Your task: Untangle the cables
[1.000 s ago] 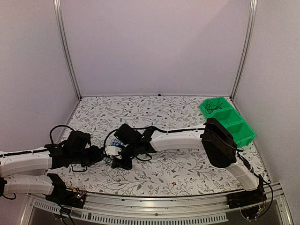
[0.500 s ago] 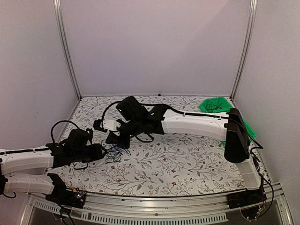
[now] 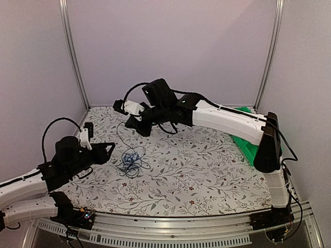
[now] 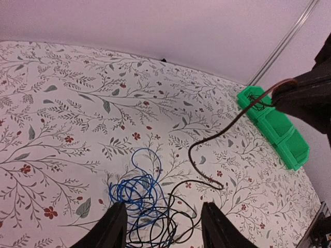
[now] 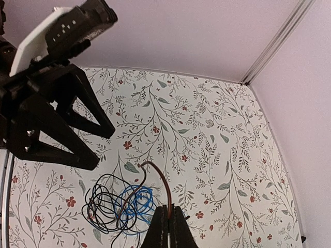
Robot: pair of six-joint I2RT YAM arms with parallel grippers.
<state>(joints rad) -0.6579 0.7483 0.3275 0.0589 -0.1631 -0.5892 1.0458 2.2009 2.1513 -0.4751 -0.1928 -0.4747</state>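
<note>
Cables [image 3: 132,161] are seen heaped in a loose tangle on the floral tabletop [image 3: 207,175], black loops being mixed with a blue coil. The heap is found just ahead of the left gripper [image 4: 163,205], whose jaws are about half open with nothing held between them. The jaws of the right gripper [image 5: 168,227] are pressed together on one dark cable [image 5: 164,191], which is pinched at their tips and held up off the tabletop. From the pinch it is arched outward and then led down into the tangle, which lies below and ahead of those jaws. From the right wrist, the left jaws are seen at the left, raised above the tabletop, and the tangle is placed below the two grippers. A green bin [image 4: 276,129] is set well off to the right of the left jaws.
</note>
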